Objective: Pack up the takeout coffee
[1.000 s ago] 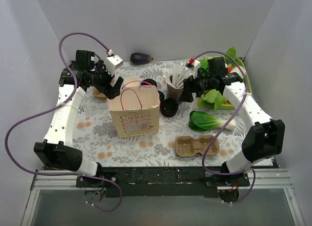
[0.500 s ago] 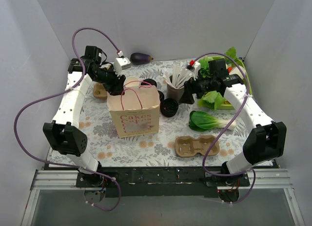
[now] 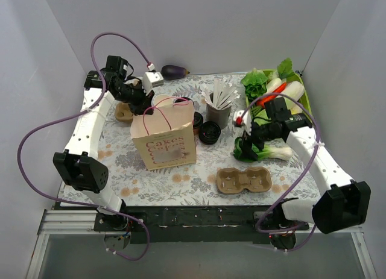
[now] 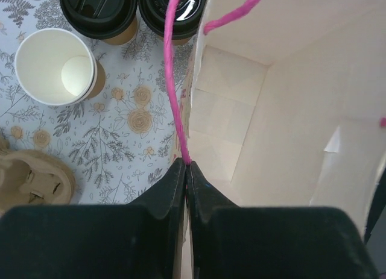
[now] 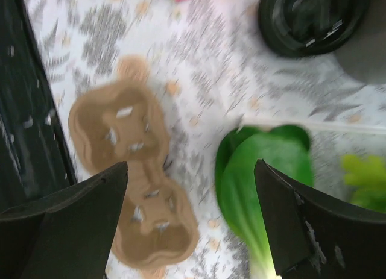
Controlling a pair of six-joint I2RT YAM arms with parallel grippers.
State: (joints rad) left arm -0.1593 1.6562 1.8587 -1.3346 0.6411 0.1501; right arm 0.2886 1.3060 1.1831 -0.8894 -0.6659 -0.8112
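Note:
Two kraft takeout coffee cups with black lids point(image 4: 96, 14) point(image 4: 172, 8) stand behind the tan paper bag point(image 3: 164, 143). An unlidded cup with a white inside point(image 4: 55, 66) stands beside them. Another black-lidded cup point(image 3: 209, 132) is right of the bag. My left gripper point(image 3: 146, 104) point(image 4: 186, 166) is shut on the bag's back rim, where the pink handle point(image 4: 175, 80) comes out. The bag gapes open, and nothing shows inside it. My right gripper point(image 3: 246, 136) point(image 5: 192, 170) hangs open and holds nothing. It is over the cloth between the bok choy and a cup carrier.
A dark grey cup of white sticks point(image 3: 218, 113) stands mid-table. Pulp cup carriers lie at the front point(image 3: 244, 179) point(image 5: 129, 170) and beside the left gripper point(image 3: 123, 113) point(image 4: 30, 176). Bok choy point(image 3: 265, 151) point(image 5: 265, 176), a green vegetable tray point(image 3: 306, 95) and an eggplant point(image 3: 174, 71) lie to the right and at the back.
My left gripper has closed on the bag's rim, and the bag has shifted slightly left. My right arm has drawn back from the stick cup to above the bok choy, still open.

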